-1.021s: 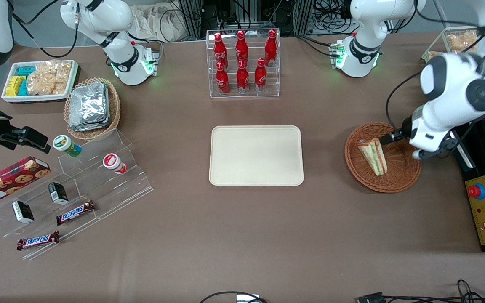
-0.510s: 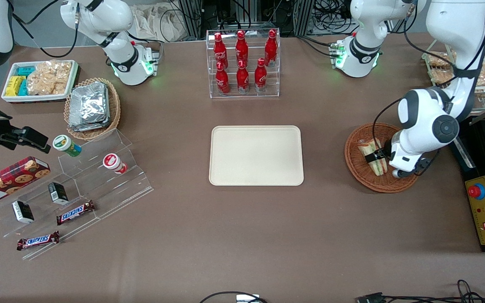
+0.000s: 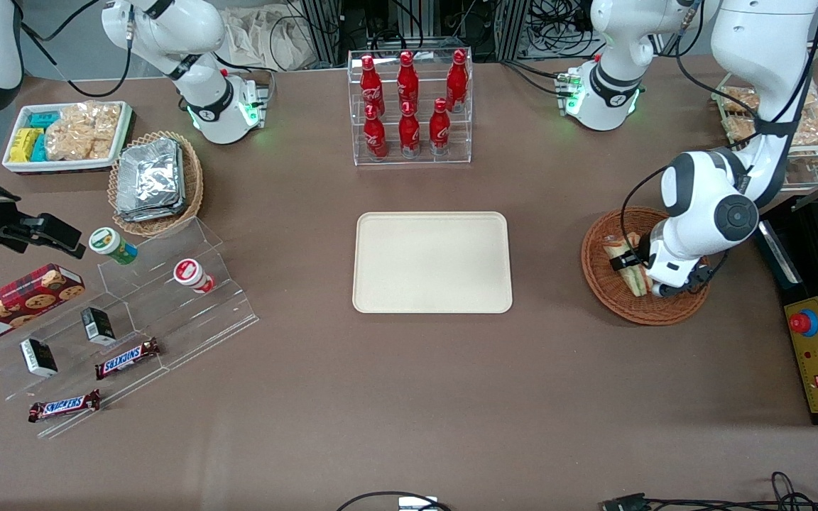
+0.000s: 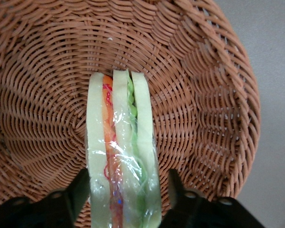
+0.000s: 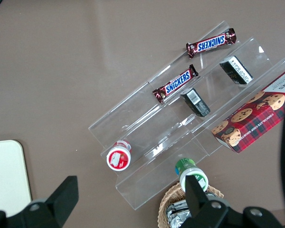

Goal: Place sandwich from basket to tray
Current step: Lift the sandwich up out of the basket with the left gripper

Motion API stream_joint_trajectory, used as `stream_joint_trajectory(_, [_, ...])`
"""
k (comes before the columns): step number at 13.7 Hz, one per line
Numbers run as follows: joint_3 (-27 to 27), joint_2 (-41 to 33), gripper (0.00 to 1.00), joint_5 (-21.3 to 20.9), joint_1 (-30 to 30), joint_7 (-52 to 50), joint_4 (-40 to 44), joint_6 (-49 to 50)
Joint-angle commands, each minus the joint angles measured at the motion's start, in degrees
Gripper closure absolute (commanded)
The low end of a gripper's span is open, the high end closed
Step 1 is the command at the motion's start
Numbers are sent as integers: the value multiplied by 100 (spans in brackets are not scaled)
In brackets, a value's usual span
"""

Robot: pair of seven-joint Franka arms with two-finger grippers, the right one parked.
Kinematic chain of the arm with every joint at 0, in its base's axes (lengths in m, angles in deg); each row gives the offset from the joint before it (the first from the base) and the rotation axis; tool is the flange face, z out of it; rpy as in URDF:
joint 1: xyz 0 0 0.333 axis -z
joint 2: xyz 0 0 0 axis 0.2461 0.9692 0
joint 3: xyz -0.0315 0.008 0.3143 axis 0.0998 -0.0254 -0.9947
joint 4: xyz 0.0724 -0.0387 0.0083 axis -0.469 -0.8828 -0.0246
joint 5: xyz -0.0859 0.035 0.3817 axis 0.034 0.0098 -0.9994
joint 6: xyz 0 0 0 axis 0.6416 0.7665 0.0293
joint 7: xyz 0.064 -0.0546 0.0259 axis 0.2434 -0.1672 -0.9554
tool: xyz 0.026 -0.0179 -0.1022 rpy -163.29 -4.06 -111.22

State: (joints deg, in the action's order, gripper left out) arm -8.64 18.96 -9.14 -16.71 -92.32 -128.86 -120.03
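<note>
End effector (image 4: 124, 190) spread astride sandwich (image 4: 121, 156) in basket (image 4: 204, 95), not yet gripping; soft, light wedge, slippery wrap: pinch bread faces gently.

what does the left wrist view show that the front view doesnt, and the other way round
Only the left wrist view shows the black fingers standing open, one on each side of the clear-wrapped triangular sandwich, and its orange and green filling stripes. Of the two, only the front view shows the flat cream-beige rectangular tray with nothing on it, and the white arm reaching down. Both show the gripper low over the round reddish-brown wicker basket, with the sandwich lying inside.
</note>
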Motion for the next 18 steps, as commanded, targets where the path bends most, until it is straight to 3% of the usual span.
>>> stream_joint_trajectory(1, [-6, -285, 100, 9, 44, -105, -256, -165])
stream_joint_trajectory(3, [-6, -539, 100, 9, 44, -97, -213, 132])
stream_joint_trajectory(6, [-6, -1329, 100, 9, 35, -18, 164, 1386])
stream_joint_trajectory(9, [-24, -1735, 100, -17, 26, 131, 1330, 3134])
stream_joint_trajectory(12, [-15, -1683, 100, -44, 26, 456, 2789, 4700])
stream_joint_trajectory(15, [81, -1420, 100, -52, 131, 834, 3854, 5599])
stream_joint_trajectory(18, [842, -973, 100, -227, 360, 783, 4523, 5960])
